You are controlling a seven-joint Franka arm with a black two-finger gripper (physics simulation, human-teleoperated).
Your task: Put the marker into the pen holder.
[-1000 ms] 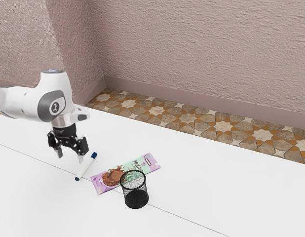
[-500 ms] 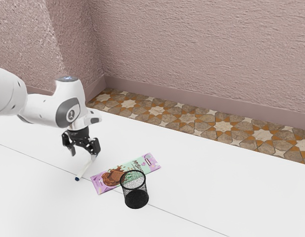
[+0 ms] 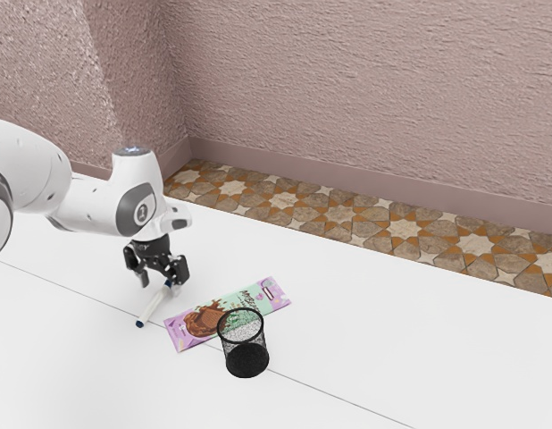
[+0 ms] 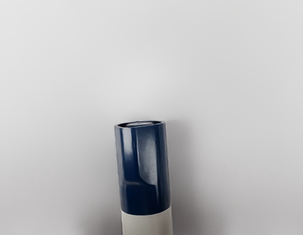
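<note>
Lining up the grasp seems the step in hand: the gripper (image 3: 160, 285) stands open at the capped end of the marker (image 3: 152, 308), which lies on the table (image 3: 71, 357). Next: settle, close, lift, then carry toward the exterior view's four o'clock, to the pen holder (image 3: 247, 361).

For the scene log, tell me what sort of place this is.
Probably a plain room in a home or small office, though nothing settles which. A rough pinkish plaster wall meets a patterned tile floor, and a white table stands in front.
</note>
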